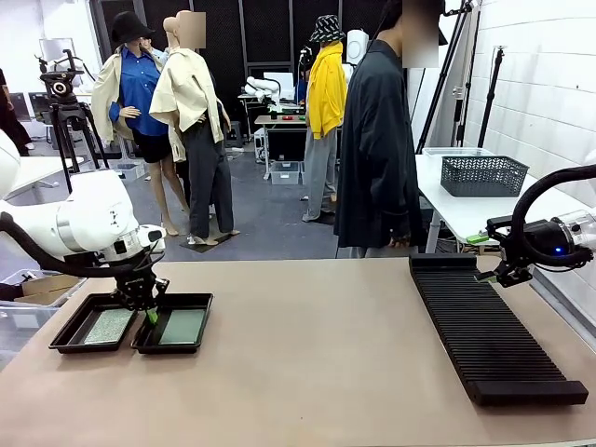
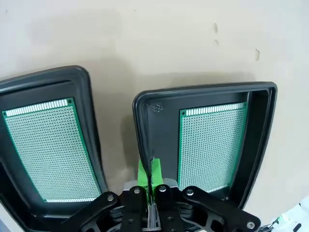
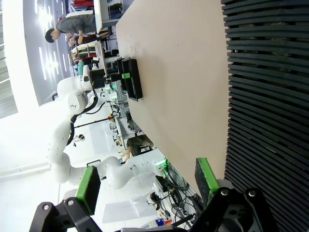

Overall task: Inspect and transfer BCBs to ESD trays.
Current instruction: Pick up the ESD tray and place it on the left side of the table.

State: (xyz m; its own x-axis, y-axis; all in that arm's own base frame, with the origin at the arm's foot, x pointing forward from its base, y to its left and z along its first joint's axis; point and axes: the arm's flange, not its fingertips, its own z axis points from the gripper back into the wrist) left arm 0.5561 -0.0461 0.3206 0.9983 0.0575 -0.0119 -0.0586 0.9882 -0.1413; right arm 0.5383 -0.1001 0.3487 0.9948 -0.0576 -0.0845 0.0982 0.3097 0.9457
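Left wrist view | left gripper (image 2: 150, 169) pressed together on tray rim (image 2: 140, 125) | BCBs (image 2: 210, 145) lie in both ESD trays, counter's 8 o'clock | right gripper (image 3: 147, 186) spread over rack (image 3: 270, 96) | risk: fingers pull rim, shifting tray.

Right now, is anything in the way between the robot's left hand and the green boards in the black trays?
Nothing visible. The left hand is shut on the rim of one tray, and both boards lie uncovered.
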